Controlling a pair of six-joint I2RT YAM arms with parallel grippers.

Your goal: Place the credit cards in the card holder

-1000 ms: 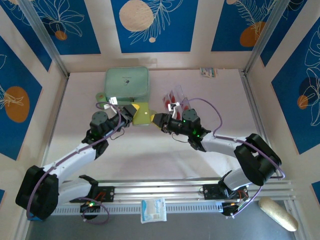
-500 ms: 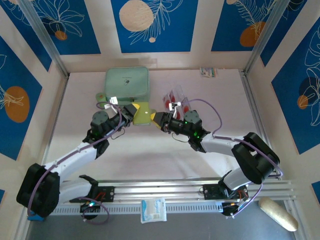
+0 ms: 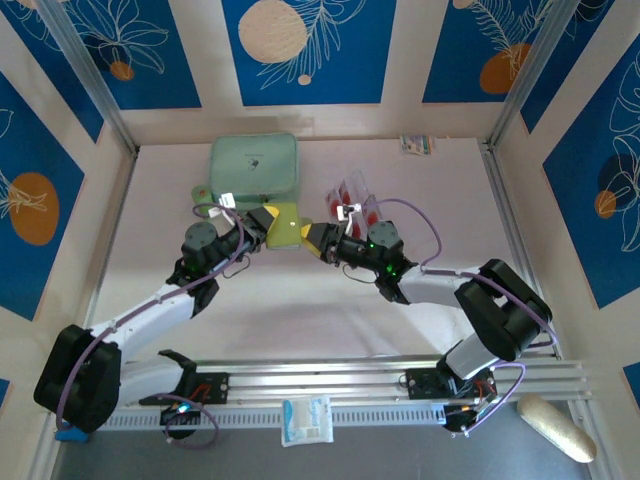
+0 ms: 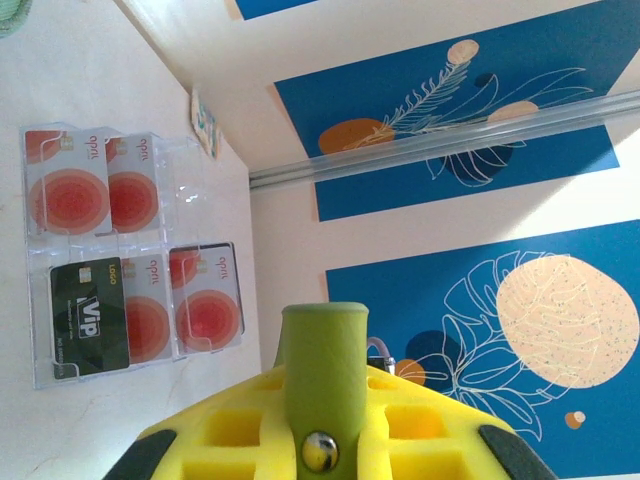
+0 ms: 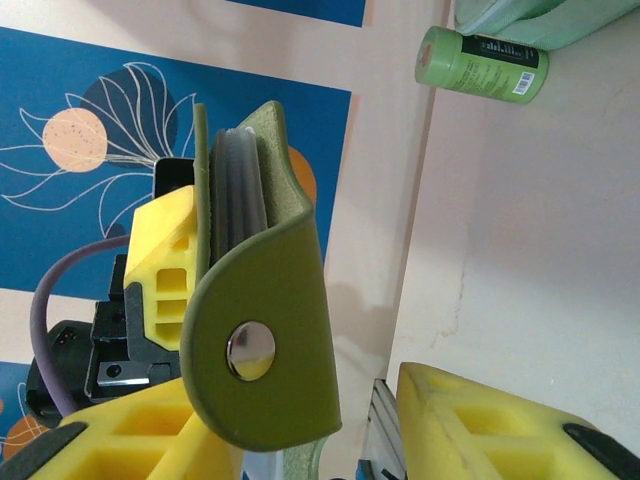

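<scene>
Your left arm [image 3: 140,312] reaches toward 2 o'clock, left gripper [image 3: 266,224] clamped on the card holder [image 3: 286,228]. Your right arm [image 3: 430,288] reaches toward 10 o'clock, right gripper [image 3: 313,238] with jaws parted.

The left gripper [image 4: 322,445] is clamped on the olive card holder [image 4: 322,350] — its strap stands upright between the yellow fingers [image 4: 230,440], with the pale snap [image 4: 320,450] facing the lens. Beyond it on the table, a clear tray [image 4: 195,165] holds two rows — red-circled credit cards [image 4: 65,190] and one black VIP card [image 4: 90,315].
</scene>
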